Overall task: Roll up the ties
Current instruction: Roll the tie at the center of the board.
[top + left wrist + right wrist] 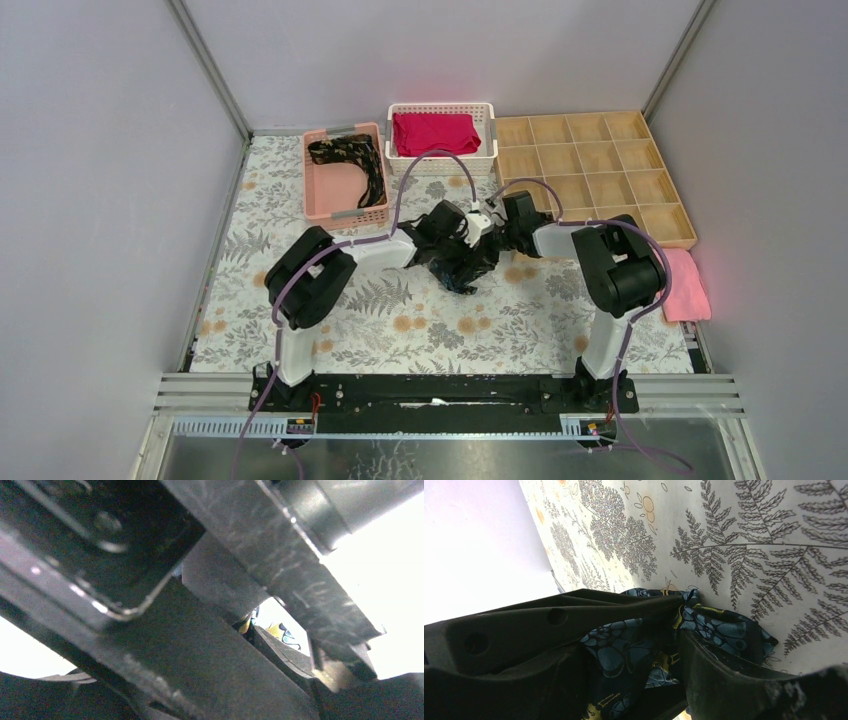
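Because both arms meet over the middle of the patterned table (300,330), with the pink basket (345,214) and its spare tie (352,165) well beyond their fingertips, the move turns on the bunched blue-teal tie (624,650) beneath them. It sits right between the fingers of the right gripper (681,617), the nearer one, its long axis lost in the crumple. Whether they pinch or merely straddle it, I cannot tell; nor can I read the left gripper (432,242), crowding in opposite
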`<state>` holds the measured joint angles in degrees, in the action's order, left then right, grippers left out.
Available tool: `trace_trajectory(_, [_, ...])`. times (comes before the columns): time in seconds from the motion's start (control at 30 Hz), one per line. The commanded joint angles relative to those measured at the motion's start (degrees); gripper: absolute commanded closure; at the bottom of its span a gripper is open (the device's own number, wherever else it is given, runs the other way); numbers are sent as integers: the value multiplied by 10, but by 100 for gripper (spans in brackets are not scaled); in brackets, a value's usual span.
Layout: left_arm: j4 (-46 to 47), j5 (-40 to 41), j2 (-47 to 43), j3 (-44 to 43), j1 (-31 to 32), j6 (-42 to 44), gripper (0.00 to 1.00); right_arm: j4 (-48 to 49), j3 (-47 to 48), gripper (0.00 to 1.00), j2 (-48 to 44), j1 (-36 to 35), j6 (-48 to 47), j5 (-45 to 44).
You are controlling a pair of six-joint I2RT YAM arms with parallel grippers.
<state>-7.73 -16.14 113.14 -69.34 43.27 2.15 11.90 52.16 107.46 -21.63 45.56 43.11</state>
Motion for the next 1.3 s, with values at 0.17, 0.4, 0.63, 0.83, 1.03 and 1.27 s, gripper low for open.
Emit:
trace_trajectory(0.17, [-186, 149, 102, 6, 19, -114, 66, -31, 69, 29, -52, -5, -99, -58])
trace_trajectory(0.4, [-200, 176, 99, 18, 22, -148, 68, -152, 120, 78, -50, 17, -189, -144])
trace_trajectory(0.63, [-211, 183, 93, 13, 23, -145, 68, -139, 128, 94, -20, 18, -189, -113])
trace_trajectory(0.83, [-209, 179, 110, 10, 27, -146, 68, -124, 117, 50, -26, 23, -184, -90])
trace_trajectory(1.03, [-213, 182, 118, 4, 29, -145, 68, -133, 118, 48, -47, 38, -189, -111])
trace_trajectory(1.27, [-220, 185, 125, -1, 32, -146, 68, -186, 140, 47, -81, 50, -206, -179])
